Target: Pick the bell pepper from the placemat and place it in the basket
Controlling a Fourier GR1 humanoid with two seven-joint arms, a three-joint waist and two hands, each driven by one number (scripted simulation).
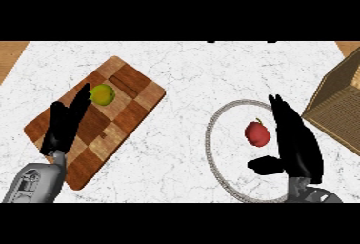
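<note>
I see the red bell pepper (257,133) lying on the round placemat (212,125), my right hand (295,143) open just beside it, holding nothing. The wicker basket (337,107) sits right. My left hand (63,126) rests open over the checkered cutting board (119,128).

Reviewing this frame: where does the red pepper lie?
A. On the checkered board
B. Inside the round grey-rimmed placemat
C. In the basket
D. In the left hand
B: the red pepper lies inside the grey ring of the placemat, just left of the open right hand, while the basket stands apart at the right.
</note>
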